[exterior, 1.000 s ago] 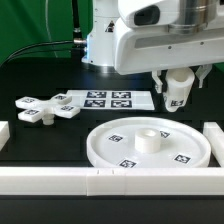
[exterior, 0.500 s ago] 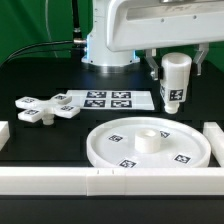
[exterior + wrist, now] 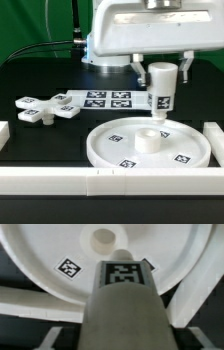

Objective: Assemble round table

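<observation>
arm: wrist pointing down at a slight tilt | gripper (image 3: 162,74): fingers clamped on short white cylindrical plastic leg (image 3: 161,92) (image 3: 121,303), upright | leg: hanging just above large rimmed white plastic round disc (image 3: 101,150) (image 3: 45,249), near its raised centre hub (image 3: 149,139), not touching

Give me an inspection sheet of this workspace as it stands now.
Surface: black table, edged by white rails.
Job's things: round disc lies flat. The leg is held upright over the disc's middle, not yet seated. The cross-shaped piece lies apart at the exterior view's left.
Clutter: marker board behind the disc; nothing else seen.
Grippers: gripper shut on the leg.
Cables: a dark cable behind the table.
Surroundings: green backdrop.
</observation>
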